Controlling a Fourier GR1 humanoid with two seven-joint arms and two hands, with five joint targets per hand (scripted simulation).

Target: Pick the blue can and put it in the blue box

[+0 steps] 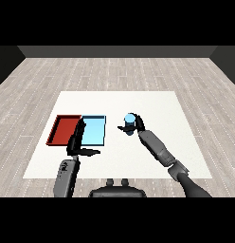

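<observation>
The blue can (pixel 130 123) stands upright right of the trays, near the table's middle. My right hand (pixel 137 125) is curled round it, thumb across its near side and fingers behind it. I cannot tell whether the can rests on the table or is just above it. The light blue tray (pixel 97 131) lies to the can's left, with nothing in it. My left hand (pixel 77 138) hovers over the seam between the two trays, fingers straight and pointing away, thumb stuck out to the right.
The red tray (pixel 64 128) lies against the blue tray's left side. The white table (pixel 157 104) stretches on beyond and to the right of the can.
</observation>
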